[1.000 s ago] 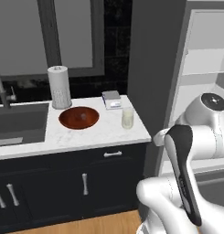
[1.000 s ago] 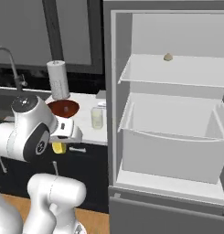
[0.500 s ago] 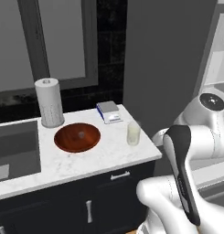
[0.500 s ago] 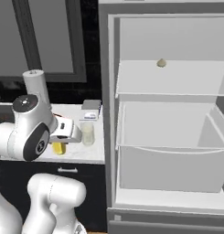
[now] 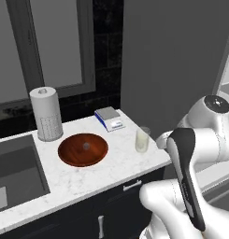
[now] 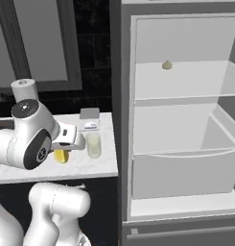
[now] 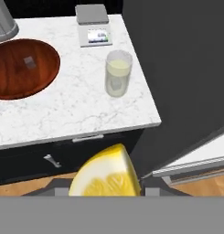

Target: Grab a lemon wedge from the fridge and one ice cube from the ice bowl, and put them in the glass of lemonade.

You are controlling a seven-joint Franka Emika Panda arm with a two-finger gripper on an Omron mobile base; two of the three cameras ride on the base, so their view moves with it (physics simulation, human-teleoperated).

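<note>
A: What was found to have changed over the last second?

B: The whole scene was seen to have shifted in both base views, which was taken as the base driving, not as things moving. The counter (image 5: 88, 182) was brought closer and more central, and the sink was pushed toward the left edge of the left base view. The open fridge (image 6: 181, 144) was kept on the right in the right base view, with a small beige lump (image 6: 167, 65) left on its upper shelf.

A: And the jaws?

B: The gripper (image 6: 66, 153) was seen closed partway on the lemon wedge (image 7: 106, 173); in the hand view the yellow wedge was shown between the fingertips, close to the camera, and in the right base view a yellow piece was seen under the hand, above the counter, just left of the glass. No change in the grip was noted across the second.

A: Where were the other things?

B: The glass of lemonade (image 5: 142, 139) was seen upright near the counter's right edge, well ahead of the wedge in the hand view. The ice bowl (image 5: 83, 149) was seen to its left, with one ice cube (image 5: 86, 146) lying in it, between a paper-towel roll (image 5: 46, 113) and a small scale (image 5: 110, 118).

A: What was that judged to mean?

B: The fetching of the wedge was judged done; the carry to the glass was judged under way, with the drop and the ice cube not yet dealt with.
</note>
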